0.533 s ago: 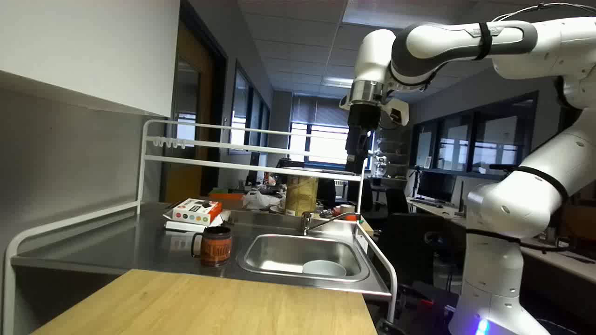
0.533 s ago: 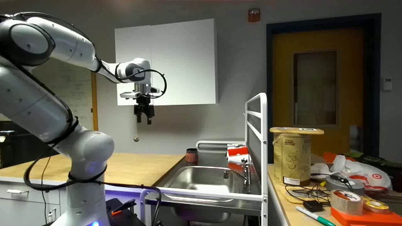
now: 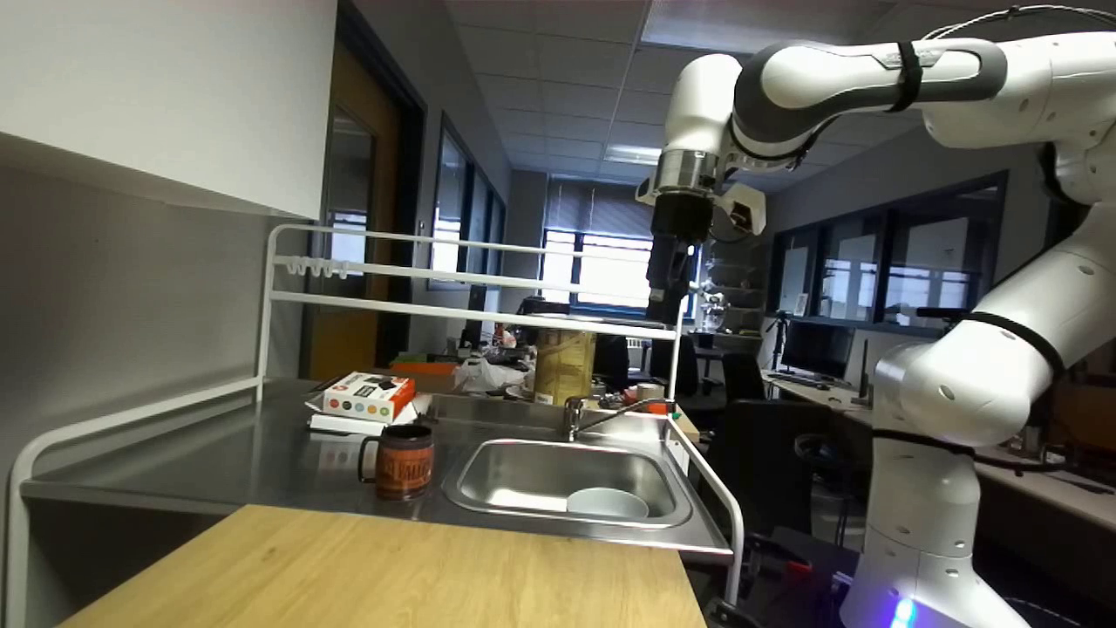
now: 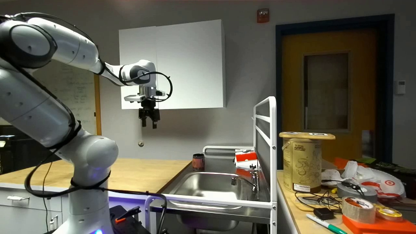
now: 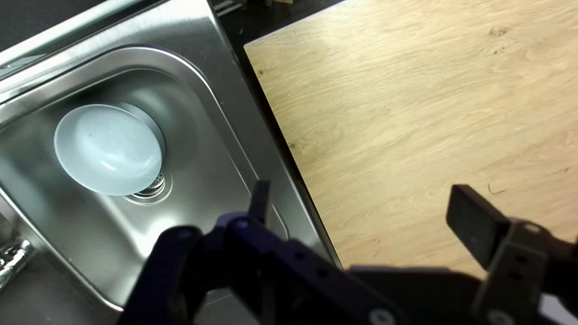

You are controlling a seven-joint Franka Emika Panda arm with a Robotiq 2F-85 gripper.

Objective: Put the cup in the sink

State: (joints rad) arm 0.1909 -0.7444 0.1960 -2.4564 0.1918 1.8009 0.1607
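The reddish-orange cup [image 3: 405, 469] with a dark rim and dark handle stands upright on the steel countertop beside the sink, and it also shows in an exterior view [image 4: 198, 162]. It is out of view in the wrist view. The steel sink [image 3: 558, 462] is recessed in the counter, and it also shows in an exterior view [image 4: 208, 182] and in the wrist view [image 5: 194, 198]. My gripper [image 4: 149, 125] is open and points down, high above the counter, apart from the cup. In the wrist view its fingers [image 5: 361, 198] are wide apart with nothing between them.
A white bowl [image 5: 106, 149] lies in the sink by the drain. The faucet [image 4: 255, 180] and white rack [image 4: 273, 130] border the sink. A red-and-white box [image 3: 366, 397] lies behind the cup. A wooden table [image 3: 418, 567] adjoins the counter. A white cabinet [image 4: 191, 65] hangs above.
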